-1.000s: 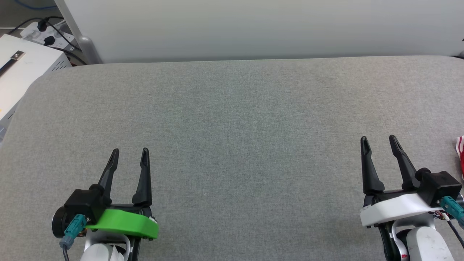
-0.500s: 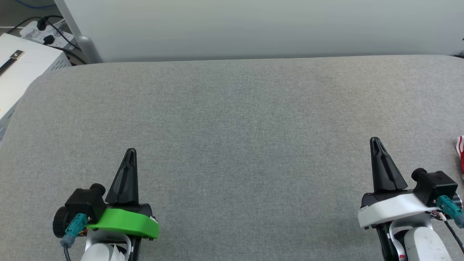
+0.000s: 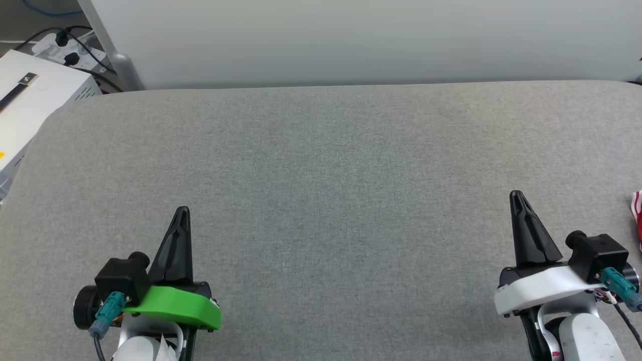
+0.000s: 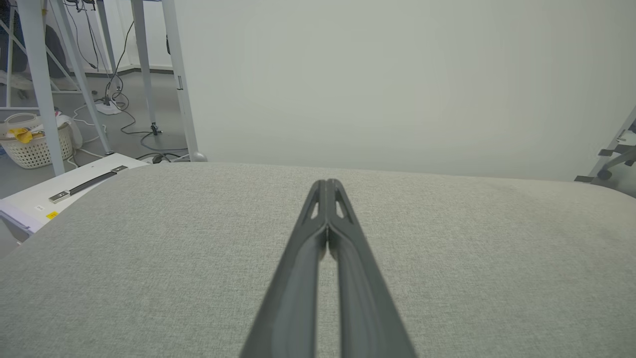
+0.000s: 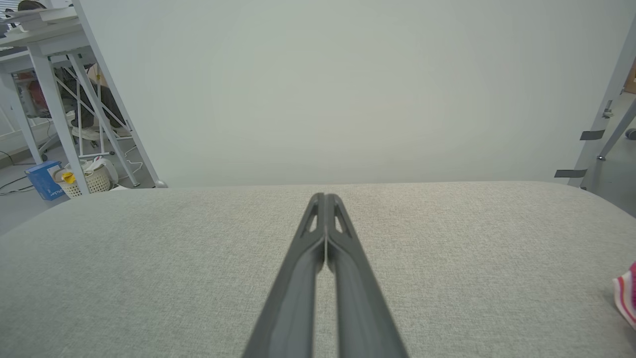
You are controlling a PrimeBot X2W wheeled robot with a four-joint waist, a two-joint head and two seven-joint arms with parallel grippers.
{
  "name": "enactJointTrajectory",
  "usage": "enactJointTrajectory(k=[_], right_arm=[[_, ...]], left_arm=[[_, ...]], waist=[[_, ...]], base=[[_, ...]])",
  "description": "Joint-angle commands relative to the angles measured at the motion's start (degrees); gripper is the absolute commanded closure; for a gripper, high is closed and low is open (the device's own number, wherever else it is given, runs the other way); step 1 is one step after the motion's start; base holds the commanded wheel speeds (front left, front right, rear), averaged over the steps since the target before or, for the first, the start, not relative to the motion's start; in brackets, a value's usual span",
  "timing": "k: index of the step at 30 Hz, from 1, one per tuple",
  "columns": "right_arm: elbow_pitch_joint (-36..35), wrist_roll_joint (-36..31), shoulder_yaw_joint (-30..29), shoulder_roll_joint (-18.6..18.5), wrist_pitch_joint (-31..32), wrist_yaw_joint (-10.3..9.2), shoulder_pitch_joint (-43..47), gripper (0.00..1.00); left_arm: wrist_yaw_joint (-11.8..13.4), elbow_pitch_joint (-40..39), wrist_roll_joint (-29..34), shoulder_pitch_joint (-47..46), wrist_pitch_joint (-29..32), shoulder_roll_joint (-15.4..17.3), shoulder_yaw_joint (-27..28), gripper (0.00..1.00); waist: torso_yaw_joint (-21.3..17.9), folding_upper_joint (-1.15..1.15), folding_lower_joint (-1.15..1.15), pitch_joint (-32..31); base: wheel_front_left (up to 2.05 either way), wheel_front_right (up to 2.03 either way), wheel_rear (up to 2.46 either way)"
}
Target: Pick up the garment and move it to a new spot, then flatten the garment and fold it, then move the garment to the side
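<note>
Garment (image 3: 638, 213) lies at the far right edge of the grey padded surface (image 3: 321, 165), just beyond my right gripper (image 3: 516, 193). I see a red-and-white striped corner of it, and the same corner at the right edge of the right wrist view. The rest is cut off, so I cannot tell whether it is folded flat or crumpled. That fits either a garment waiting off to the side to be picked up, or one already folded and moved aside. My left gripper (image 3: 181, 208) and my right one are both closed, fingers pressed together, holding nothing, well above bare fabric.
</note>
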Motion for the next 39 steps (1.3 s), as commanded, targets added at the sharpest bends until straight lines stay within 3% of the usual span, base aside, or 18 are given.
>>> enactJointTrajectory(k=[1,39], right_arm=[[-0.38,-0.50,-0.01,-0.04,0.32,-0.01,0.82,1.00],[-1.86,-3.76,-0.04,-0.04,4.70,-0.03,2.25,1.00]], left_arm=[[0.30,-0.27,0.80,0.37,0.30,-0.29,0.13,1.00],[2.49,-1.21,5.03,1.01,4.66,-1.28,0.35,1.00]], waist=[[0.03,0.12,0.00,-0.07],[0.62,0.32,0.00,-1.75]], base=[[0.00,0.00,0.00],[0.00,0.00,0.00]])
